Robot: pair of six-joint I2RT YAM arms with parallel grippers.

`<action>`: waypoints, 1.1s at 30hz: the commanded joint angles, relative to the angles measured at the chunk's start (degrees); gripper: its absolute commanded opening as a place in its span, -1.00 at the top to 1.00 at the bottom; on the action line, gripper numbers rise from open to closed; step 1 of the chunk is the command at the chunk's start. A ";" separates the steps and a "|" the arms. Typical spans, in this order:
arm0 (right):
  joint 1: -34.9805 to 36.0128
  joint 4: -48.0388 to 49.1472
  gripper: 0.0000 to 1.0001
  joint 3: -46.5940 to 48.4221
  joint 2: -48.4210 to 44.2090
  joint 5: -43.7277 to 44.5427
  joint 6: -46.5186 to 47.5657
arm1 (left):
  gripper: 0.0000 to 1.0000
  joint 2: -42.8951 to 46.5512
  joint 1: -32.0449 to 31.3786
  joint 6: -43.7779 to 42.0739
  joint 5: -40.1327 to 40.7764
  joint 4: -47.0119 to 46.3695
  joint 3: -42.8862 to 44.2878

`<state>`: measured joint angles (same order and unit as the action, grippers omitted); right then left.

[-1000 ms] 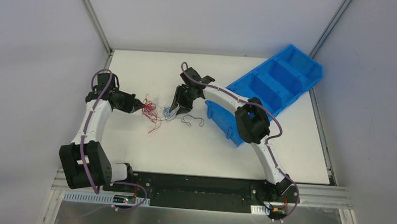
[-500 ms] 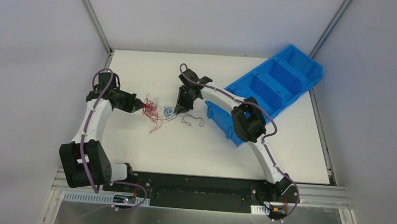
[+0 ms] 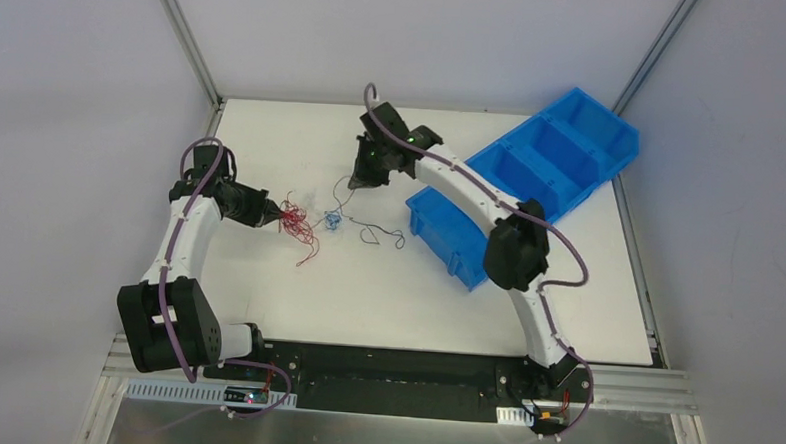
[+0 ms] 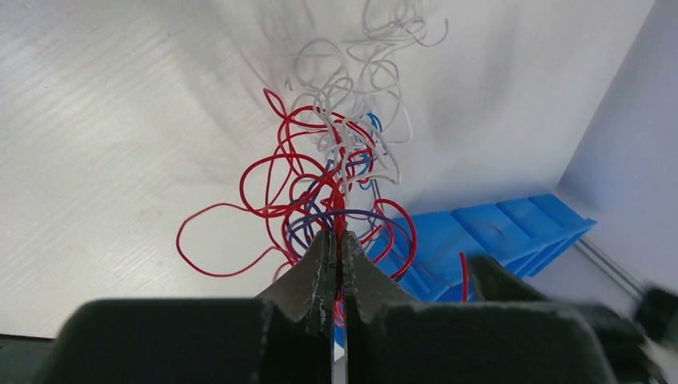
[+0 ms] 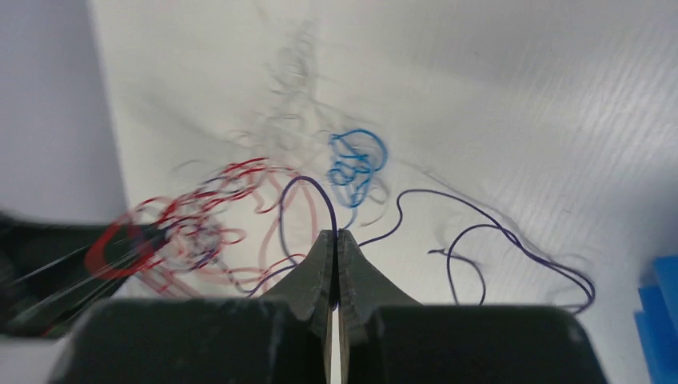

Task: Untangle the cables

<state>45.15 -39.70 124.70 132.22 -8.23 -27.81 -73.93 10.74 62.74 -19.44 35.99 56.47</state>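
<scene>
- Looking at the cables (image 3: 314, 224) first: they lie as a loose tangle on the white worktop (image 3: 406, 293), left of centre, between my two grippers.
- Red loops (image 3: 297, 226) make up the left part. A small blue coil (image 3: 333, 219) sits just right of them, and a dark purple strand (image 3: 380, 235) trails further right toward the blue bin (image 3: 557, 159).
- My left gripper (image 3: 275, 214) is pressed together on the tangle's left edge. Its wrist camera shows red, white and purple strands running straight between the closed fingertips (image 4: 322, 260).
- My right gripper (image 3: 359, 178) sits on the far side of the tangle, pinched tight on a purple strand that arches into its tips. From above, two thin strands run from it down to the blue coil.
- The blue bin lies diagonally on the right of the worktop, close to the tangle's dark purple strand.
- My right arm (image 3: 460, 190) crosses over the bin's near end and hides part of it from the top camera.
- From the right wrist camera, the red loops and the left gripper show only as a blur at the left edge.
</scene>
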 commanded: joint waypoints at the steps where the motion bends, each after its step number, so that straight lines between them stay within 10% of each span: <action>1: -0.31 3.63 1.00 4.19 -19.74 5.65 3.32 | 1.00 -0.62 1.32 -0.53 3.51 3.03 -0.24; 16: -0.66 14.36 1.00 10.69 -31.32 -1.16 0.67 | 0.28 -3.99 3.64 -1.99 2.67 2.81 -2.90; 22: -1.03 14.00 1.00 15.04 -30.79 -1.78 -0.16 | -0.44 -3.69 3.41 -6.37 -2.92 -2.87 0.46; 33: -13.09 5.85 1.00 12.39 -35.29 2.19 2.19 | -0.70 -5.74 -2.93 -0.23 -10.34 -8.41 11.41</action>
<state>37.71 -30.72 137.64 101.65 -8.80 -26.87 -78.72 9.89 60.69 -26.20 30.04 61.80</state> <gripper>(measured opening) 0.009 0.842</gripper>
